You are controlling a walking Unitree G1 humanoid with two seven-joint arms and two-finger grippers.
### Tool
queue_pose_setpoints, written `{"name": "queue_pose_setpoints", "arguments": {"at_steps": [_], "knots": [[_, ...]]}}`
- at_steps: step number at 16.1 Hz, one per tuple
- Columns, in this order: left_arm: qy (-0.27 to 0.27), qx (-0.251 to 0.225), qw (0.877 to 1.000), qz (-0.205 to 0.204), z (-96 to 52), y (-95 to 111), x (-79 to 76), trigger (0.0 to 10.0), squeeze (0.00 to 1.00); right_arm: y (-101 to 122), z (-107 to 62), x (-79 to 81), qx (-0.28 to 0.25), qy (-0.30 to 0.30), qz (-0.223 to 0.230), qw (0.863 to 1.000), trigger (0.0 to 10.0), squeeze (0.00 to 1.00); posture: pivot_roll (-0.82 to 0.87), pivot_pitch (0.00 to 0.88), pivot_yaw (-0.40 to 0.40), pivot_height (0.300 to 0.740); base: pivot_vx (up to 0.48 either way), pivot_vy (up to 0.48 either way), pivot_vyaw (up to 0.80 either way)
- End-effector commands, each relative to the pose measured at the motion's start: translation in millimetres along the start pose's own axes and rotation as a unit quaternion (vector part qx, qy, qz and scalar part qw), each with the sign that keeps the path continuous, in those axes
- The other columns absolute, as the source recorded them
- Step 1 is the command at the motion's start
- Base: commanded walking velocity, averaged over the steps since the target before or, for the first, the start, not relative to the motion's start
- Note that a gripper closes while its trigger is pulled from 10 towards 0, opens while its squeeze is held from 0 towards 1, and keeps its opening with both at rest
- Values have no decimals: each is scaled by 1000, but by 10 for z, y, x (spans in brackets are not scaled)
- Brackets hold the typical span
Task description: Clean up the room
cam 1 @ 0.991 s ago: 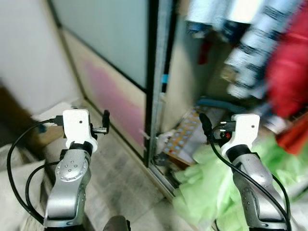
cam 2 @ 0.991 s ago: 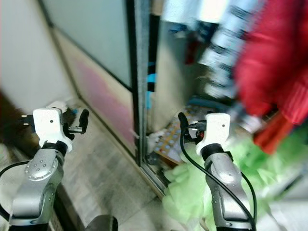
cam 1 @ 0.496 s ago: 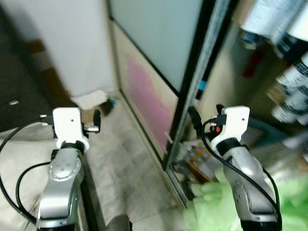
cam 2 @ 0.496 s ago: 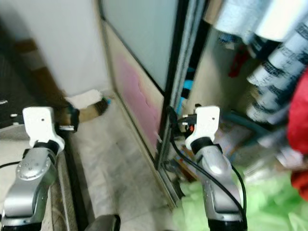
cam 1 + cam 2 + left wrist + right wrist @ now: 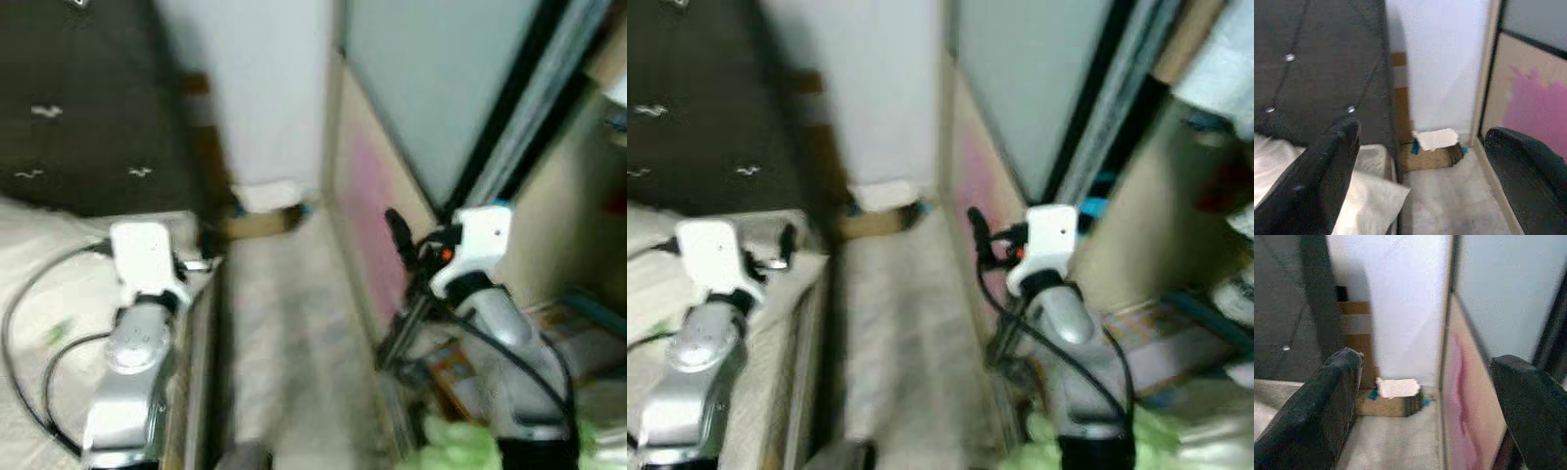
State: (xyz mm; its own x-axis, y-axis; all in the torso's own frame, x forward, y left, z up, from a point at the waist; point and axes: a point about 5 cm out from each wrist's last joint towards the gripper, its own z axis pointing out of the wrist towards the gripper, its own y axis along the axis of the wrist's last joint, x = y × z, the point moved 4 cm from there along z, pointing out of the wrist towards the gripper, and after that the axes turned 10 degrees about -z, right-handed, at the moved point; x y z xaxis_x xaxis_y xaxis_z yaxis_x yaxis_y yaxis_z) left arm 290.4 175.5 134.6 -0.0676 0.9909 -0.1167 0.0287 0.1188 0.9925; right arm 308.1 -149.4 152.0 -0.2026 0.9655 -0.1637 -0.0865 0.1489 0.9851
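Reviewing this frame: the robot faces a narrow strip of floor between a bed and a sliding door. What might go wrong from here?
1. The passage is tight: the right gripper sits close to the sliding door, so a turn may knock the panel.
2. The left gripper hangs over the bed edge and might snag the bedding.
3. The head views are blurred, so the small box at the wall could be misjudged.

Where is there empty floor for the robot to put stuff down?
The pale floor strip between the bed and the sliding door looks bare up to the small box at the wall. It is crowded by the green cloth and papers past the door.
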Motion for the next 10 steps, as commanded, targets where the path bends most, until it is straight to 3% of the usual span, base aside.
{"name": "queue_pose_setpoints", "arguments": {"at_steps": [1,4,7,10], "knots": [[5,-12,1000,9,-2,54,34,10000,0,31,19,16,-7,4,4,1000,10000,0,26,0,-54,740,0,0,800],[2,-16,1000,26,-1,64,-5,10000,0,33,34,13,-9,5,2,1000,10000,0,28,0,-54,740,0,0,800],[-10,-19,1000,7,0,65,-35,10000,0,44,52,18,-11,8,1,1000,10000,0,32,0,-56,740,0,0,800],[-14,-23,999,18,-1,73,-52,10000,0,79,76,52,-22,19,-5,1000,10000,0,35,0,-56,740,0,0,800]]}}
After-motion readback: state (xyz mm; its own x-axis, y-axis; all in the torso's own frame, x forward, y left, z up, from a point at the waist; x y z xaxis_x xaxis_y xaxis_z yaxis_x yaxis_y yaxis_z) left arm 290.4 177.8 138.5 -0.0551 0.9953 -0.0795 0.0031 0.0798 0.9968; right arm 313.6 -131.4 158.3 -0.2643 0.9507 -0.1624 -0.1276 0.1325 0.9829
